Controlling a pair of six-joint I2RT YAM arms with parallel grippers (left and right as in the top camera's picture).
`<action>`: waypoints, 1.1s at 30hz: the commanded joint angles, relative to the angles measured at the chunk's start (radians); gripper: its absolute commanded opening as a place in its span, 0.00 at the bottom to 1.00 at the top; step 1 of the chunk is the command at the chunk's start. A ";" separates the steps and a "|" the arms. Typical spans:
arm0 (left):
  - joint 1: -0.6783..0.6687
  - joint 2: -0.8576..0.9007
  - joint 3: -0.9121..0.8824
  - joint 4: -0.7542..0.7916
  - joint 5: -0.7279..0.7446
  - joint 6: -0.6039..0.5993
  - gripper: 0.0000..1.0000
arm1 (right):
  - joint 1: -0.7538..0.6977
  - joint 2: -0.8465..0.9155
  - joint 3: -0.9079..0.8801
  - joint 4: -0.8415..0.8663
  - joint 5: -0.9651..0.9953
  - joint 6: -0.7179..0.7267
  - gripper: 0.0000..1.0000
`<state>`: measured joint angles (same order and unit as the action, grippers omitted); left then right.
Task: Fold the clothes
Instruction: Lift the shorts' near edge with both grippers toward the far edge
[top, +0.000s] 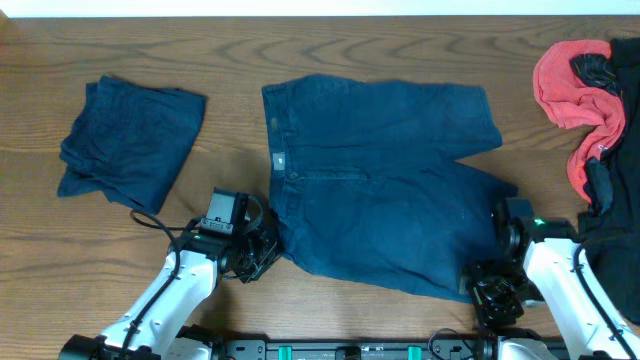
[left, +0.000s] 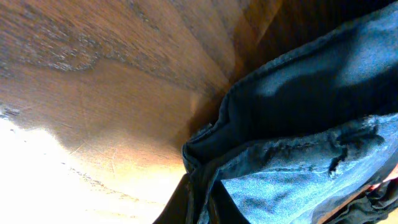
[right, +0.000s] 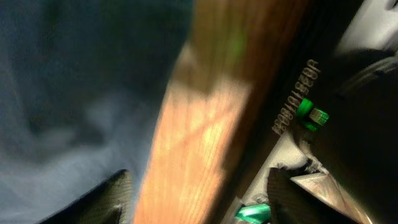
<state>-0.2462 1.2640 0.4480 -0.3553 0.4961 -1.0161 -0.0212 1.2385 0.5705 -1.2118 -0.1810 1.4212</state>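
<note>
2 corners of the navy shorts (top: 380, 190), the ones nearest the robot, each have a gripper at them. The left gripper (top: 268, 250) is clamped tight on the near left corner. Its wrist view shows the cloth edge bunched and folded where it runs in between the dark fingers (left: 180, 208). The right gripper (top: 487, 288) sits at the near right hem. In its blurred wrist view the jaws stand wide, with bare wood between them and blue cloth off to 1 side. Beside that arm a black cloth (top: 620, 230) runs along the right edge of the wooden counter (top: 230, 50). The shorts lie spread flat mid-counter, waistband toward the left. Farther back on the left rests a folded navy garment (top: 125, 140), well apart from the shorts. A red cloth (top: 570, 85) lies crumpled at the far right corner.
</note>
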 joint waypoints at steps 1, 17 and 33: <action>-0.002 -0.011 0.000 -0.002 0.016 0.020 0.06 | 0.007 -0.008 -0.047 0.021 0.035 0.171 0.73; -0.002 -0.011 0.000 -0.002 0.017 0.020 0.06 | 0.007 -0.008 -0.211 0.267 0.211 0.270 0.70; -0.002 -0.011 0.000 -0.002 0.016 0.020 0.06 | 0.007 -0.008 -0.270 0.390 0.317 0.261 0.01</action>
<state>-0.2462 1.2640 0.4480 -0.3561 0.5026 -1.0134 -0.0181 1.1706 0.4210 -0.8394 -0.0429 1.6741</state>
